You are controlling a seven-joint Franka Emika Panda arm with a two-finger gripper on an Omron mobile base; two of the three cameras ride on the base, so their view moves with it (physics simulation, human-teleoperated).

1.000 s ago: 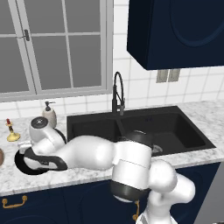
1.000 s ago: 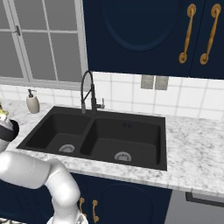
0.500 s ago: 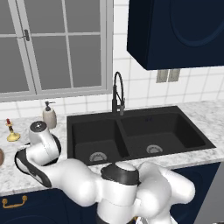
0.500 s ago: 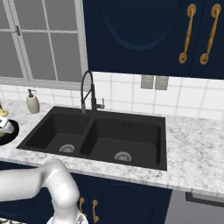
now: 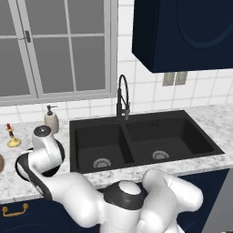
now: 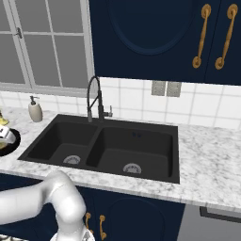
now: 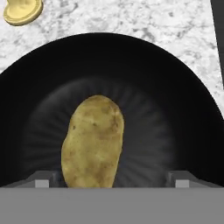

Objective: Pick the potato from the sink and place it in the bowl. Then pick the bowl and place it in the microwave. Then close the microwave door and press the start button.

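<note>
The yellowish-tan potato [image 7: 92, 142] lies on the floor of the glossy black bowl [image 7: 175, 109]. My gripper [image 7: 111, 180] hangs open right above it, with one fingertip to each side of the potato and neither touching it. The bowl [image 5: 22, 169] stands on the marble counter left of the black double sink [image 5: 131, 148], with my hand over it. In the right base view the bowl [image 6: 10, 141] sits at the left edge, left of the sink [image 6: 94, 143]. Both sink basins hold only their drains.
A soap dispenser [image 5: 51, 121] and a small gold-based ornament [image 5: 12, 136] stand behind the bowl; the ornament's gold foot [image 7: 22, 9] lies just past the bowl's rim. A brown object [image 5: 1, 164] is at the left edge. The black faucet [image 5: 122, 98] arches over the sink. My bulky elbow crowds the counter's front.
The open jaws have come down over the potato, which still rests in the bowl. The elbow has swung down and toward the cameras.
</note>
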